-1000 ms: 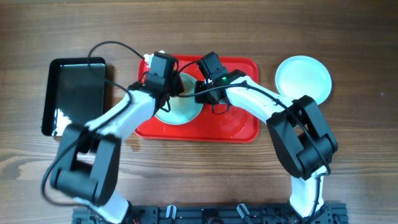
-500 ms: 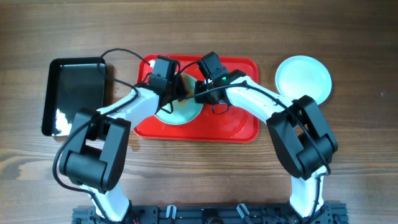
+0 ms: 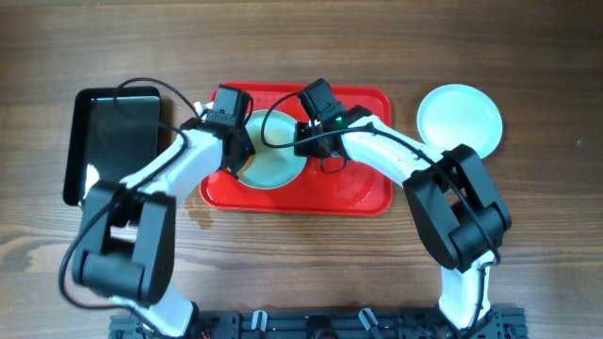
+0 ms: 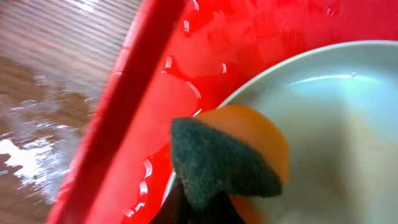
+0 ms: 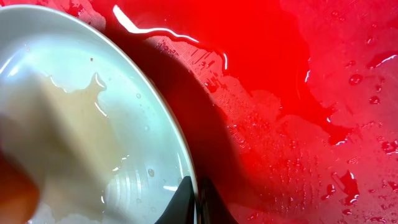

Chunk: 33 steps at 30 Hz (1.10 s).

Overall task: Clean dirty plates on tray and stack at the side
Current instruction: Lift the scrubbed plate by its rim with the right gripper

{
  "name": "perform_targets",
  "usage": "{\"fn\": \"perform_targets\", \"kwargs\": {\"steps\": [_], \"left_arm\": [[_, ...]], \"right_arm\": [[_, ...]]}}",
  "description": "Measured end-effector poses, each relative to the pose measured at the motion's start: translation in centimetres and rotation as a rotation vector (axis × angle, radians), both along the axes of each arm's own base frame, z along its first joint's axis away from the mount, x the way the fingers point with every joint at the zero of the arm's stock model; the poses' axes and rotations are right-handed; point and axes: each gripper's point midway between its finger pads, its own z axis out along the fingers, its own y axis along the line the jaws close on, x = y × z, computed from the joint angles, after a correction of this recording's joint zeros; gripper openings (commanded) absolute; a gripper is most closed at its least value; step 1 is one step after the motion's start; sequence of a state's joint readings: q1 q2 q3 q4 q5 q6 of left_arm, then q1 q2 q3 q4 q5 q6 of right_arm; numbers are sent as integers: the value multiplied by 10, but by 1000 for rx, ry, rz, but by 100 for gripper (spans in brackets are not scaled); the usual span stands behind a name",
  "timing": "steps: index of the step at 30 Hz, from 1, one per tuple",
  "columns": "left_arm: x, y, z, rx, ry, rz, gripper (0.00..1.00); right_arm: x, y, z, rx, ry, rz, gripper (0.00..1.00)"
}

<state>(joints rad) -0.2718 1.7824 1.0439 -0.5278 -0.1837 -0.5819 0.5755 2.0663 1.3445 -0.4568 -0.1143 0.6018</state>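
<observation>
The red tray (image 3: 363, 193) lies in the middle of the tabletop (image 3: 528, 264). One pale plate (image 3: 278, 169) sits in its left half, where both arms can reach it from opposite sides. Seen from overhead, the right fingers (image 3: 300, 141) are clenched on the plate's rim at about its 2 o'clock edge, and the right wrist view shows the rim running in between them (image 5: 193, 196). That pinch most likely anchors the plate so it does not skate on the wet tray (image 5: 311, 93) during scrubbing. The left fingers (image 3: 240, 146) come in at the plate's 9 o'clock side and grasp a sponge (image 4: 230, 162), orange with a dark green scouring layer turned toward the wrist camera. The sponge overlaps the plate's rim there; how hard it presses cannot be told. Working the far edge from the held one keeps the two arms out of each other's way. A cloudy film of water lies in the plate's well (image 5: 74, 118), beads of water dot the tray floor (image 4: 211, 68), and a wet patch shows on the tabletop (image 4: 37, 130) just past the tray's left rim, so this looks like mid-wash, not yet rinsed or lifted. A second plate (image 3: 460, 118) rests on the tabletop near the tray's 2 o'clock corner and looks clean, which suggests it marks the stacking spot. A black tray (image 3: 113, 141) sits at 9 o'clock, beside the red one.
</observation>
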Motion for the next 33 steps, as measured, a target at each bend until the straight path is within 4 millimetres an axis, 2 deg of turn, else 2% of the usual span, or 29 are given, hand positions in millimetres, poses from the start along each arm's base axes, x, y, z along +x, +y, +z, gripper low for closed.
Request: {"fn": "perform_targets", "kwargs": {"steps": [3, 6, 10, 13, 16, 19, 21, 23, 27, 29, 33], "left_arm": [[2, 12, 28, 35, -75, 25, 4], [7, 21, 72, 36, -198, 53, 4], [-2, 26, 120, 23, -302, 66, 4], [-16, 30, 136, 19, -311, 65, 4], [-27, 29, 132, 14, -269, 56, 4], [-35, 25, 121, -6, -208, 38, 4], [-38, 22, 114, -18, -181, 30, 4], [-40, 20, 107, -24, -156, 24, 4], [-42, 17, 94, -37, -121, 15, 4], [-40, 12, 90, -57, -115, 8, 4], [-39, 7, 89, -84, -111, -3, 4]], "right_arm": [[0, 0, 0, -1, 1, -1, 4], [0, -1, 0, -2, 1, -1, 4], [0, -1, 1, -2, -1, 2, 4], [-1, -7, 5, -25, -9, 9, 4], [0, -22, 17, -65, -39, 3, 4], [12, -39, 59, -111, -161, -4, 4], [20, -52, 97, -151, -273, -7, 4], [26, -68, 146, -203, -416, -5, 4], [27, -97, 212, -333, -614, 3, 5], [25, -111, 235, -419, -683, 20, 4], [23, -124, 250, -609, -737, 70, 4]]}}
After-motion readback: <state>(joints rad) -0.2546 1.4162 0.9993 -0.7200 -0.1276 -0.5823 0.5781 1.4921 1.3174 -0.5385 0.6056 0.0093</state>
